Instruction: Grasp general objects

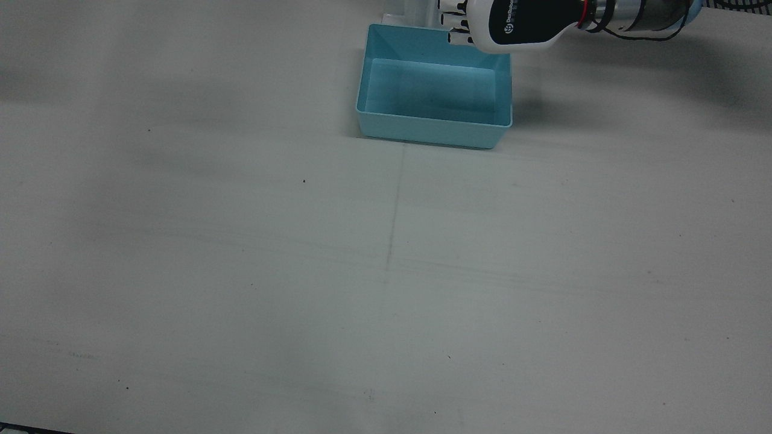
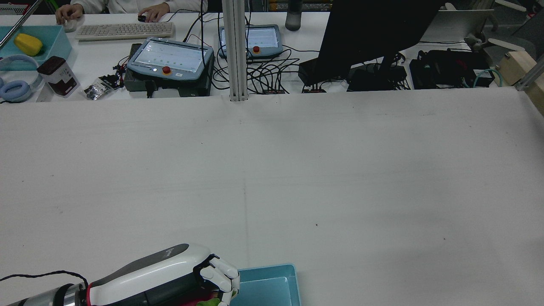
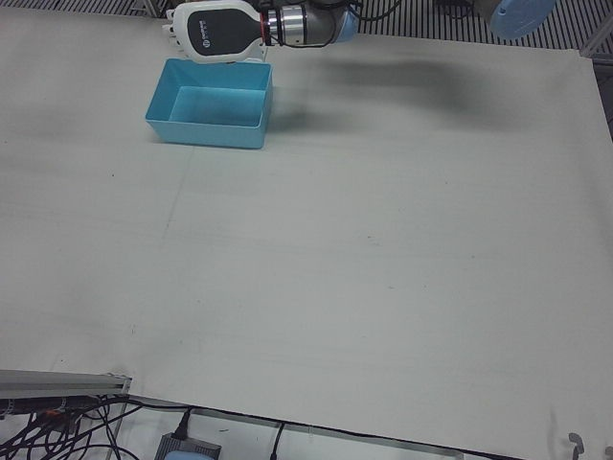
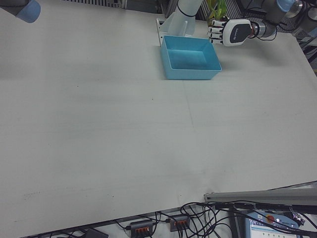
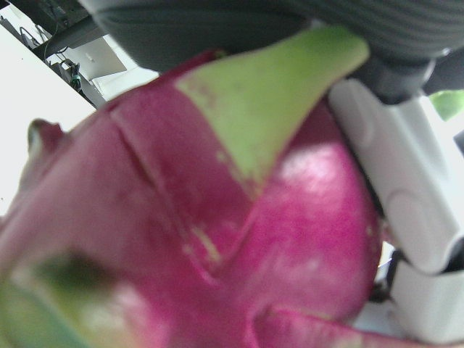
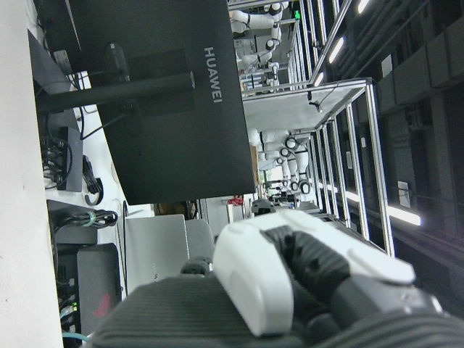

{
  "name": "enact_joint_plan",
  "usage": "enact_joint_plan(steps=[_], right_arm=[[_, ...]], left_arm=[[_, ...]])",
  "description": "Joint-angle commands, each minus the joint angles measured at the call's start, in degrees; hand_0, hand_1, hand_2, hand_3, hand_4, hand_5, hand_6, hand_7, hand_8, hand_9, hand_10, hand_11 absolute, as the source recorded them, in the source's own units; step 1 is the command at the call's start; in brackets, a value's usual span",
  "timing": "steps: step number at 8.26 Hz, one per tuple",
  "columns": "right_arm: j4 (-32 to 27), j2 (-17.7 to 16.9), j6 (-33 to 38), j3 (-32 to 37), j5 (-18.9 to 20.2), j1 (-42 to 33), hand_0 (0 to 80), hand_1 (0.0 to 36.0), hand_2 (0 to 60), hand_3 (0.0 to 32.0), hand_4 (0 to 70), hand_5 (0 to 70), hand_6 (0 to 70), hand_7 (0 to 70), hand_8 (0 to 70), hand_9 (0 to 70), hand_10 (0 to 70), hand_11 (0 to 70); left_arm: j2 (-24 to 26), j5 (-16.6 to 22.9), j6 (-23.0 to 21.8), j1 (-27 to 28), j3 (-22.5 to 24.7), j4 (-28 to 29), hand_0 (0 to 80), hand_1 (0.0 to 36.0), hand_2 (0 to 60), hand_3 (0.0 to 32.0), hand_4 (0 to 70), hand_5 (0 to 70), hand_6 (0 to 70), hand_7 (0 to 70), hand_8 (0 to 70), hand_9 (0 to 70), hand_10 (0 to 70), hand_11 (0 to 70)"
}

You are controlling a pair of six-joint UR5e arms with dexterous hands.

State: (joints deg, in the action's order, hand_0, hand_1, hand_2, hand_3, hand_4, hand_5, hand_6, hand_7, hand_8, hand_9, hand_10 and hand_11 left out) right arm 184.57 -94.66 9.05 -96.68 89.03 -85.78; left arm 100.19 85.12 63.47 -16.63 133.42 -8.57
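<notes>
My left hand (image 1: pixel 518 24) is shut on a pink dragon fruit with green scales (image 5: pixel 217 239), which fills the left hand view. The hand hovers over the corner of a light blue bin (image 1: pixel 434 123) on the robot's side. In the rear view the hand (image 2: pixel 161 272) is at the bottom edge, with a bit of the pink and green fruit (image 2: pixel 199 301) showing under its fingers, beside the bin (image 2: pixel 272 284). The bin's inside looks empty. My right hand shows only in its own view, as white fingers (image 6: pixel 254 283) with nothing in them.
The bin (image 3: pixel 206 134) stands near the table's edge on the robot's side, by an arm pedestal (image 4: pixel 181 17). Beyond the far edge lie a monitor (image 2: pixel 374 34), teach pendants (image 2: pixel 170 59) and cables.
</notes>
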Motion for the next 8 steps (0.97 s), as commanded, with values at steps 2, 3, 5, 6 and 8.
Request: enact_joint_plan(steps=[2,3,5,6,8], right_arm=[[0.0,0.0,0.0,0.0,-0.1,0.0,0.0,0.0,0.0,0.0,0.0,0.0,0.0,0.0,0.0,0.0,0.0,0.0],[0.0,0.0,0.0,0.0,0.0,0.0,0.0,0.0,0.0,0.0,0.0,0.0,0.0,0.0,0.0,0.0,0.0,0.0],[0.0,0.0,0.0,0.0,0.0,0.0,0.0,0.0,0.0,0.0,0.0,0.0,0.0,0.0,0.0,0.0,0.0,0.0],[0.0,0.0,0.0,0.0,0.0,0.0,0.0,0.0,0.0,0.0,0.0,0.0,0.0,0.0,0.0,0.0,0.0,0.0],[0.0,0.0,0.0,0.0,0.0,0.0,0.0,0.0,0.0,0.0,0.0,0.0,0.0,0.0,0.0,0.0,0.0,0.0]], left_arm=[[3.1,-0.8,0.1,1.9,-6.3,3.4,47.3,30.8,60.0,0.0,40.2,70.0,59.8,70.0,49.1,49.9,70.0,70.0],[3.0,-0.6,-0.3,2.7,-6.4,4.1,47.5,30.7,60.0,0.0,40.6,70.0,60.1,70.0,49.4,50.5,70.0,70.0],[2.8,-0.3,-0.4,2.9,-6.8,5.7,50.8,18.8,47.2,0.0,30.8,70.0,43.7,66.4,37.1,42.2,50.1,70.0],[2.8,-0.3,-0.4,3.0,-6.8,6.0,52.0,17.8,14.5,0.0,12.1,60.6,13.9,26.8,8.0,7.7,18.7,28.9],[2.8,-0.3,-0.4,2.9,-6.8,6.2,52.6,17.8,4.4,0.0,11.9,0.0,2.9,7.3,0.0,0.0,4.4,8.3]])
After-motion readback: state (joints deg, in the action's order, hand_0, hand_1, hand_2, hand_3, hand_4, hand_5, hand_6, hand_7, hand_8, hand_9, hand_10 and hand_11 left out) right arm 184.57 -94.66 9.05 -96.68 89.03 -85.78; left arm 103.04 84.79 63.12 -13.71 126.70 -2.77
